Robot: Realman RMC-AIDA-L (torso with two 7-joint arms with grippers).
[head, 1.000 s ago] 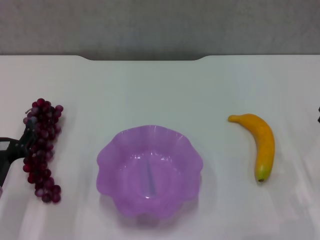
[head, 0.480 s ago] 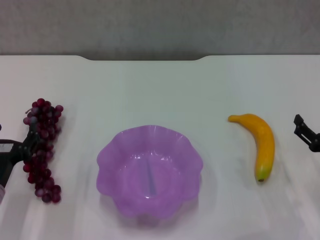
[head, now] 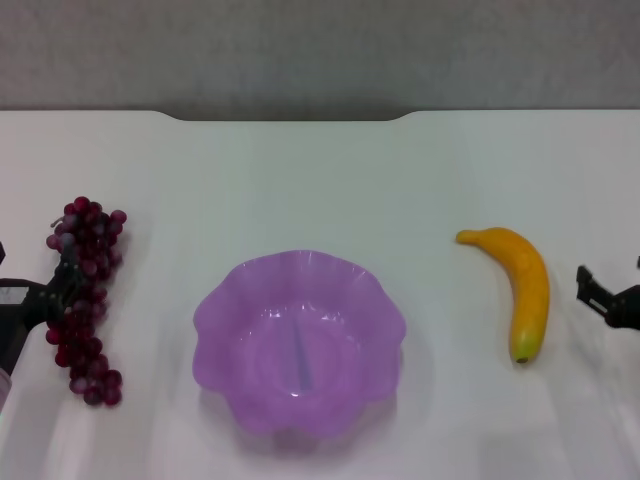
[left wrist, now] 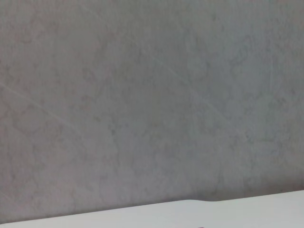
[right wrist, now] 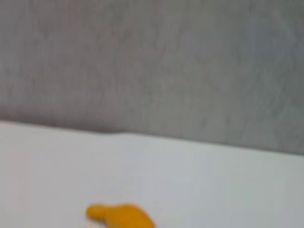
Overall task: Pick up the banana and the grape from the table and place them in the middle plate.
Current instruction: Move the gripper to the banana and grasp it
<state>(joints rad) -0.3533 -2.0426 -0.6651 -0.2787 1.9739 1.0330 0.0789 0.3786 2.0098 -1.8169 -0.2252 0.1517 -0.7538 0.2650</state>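
The grape [head: 85,300] bunch lies lengthwise at the table's left side. My left gripper [head: 38,298] comes in from the left edge and its black tip reaches the bunch's left flank at mid-length. The banana [head: 524,284] lies on the right, dark tip toward me; its stem end [right wrist: 119,216] also shows in the right wrist view. My right gripper [head: 607,296] is well above the table at the right edge, a short gap to the right of the banana. The middle plate [head: 215,318], purple and scalloped, stands between them with nothing in it.
The white table [head: 320,190] has a notched far edge, with a grey wall [left wrist: 152,95] behind it. The left wrist view shows only that wall and a strip of tabletop.
My right gripper has come into view from the right edge and moved left and nearer, closer to the banana. The left gripper has barely shifted beside the grape.
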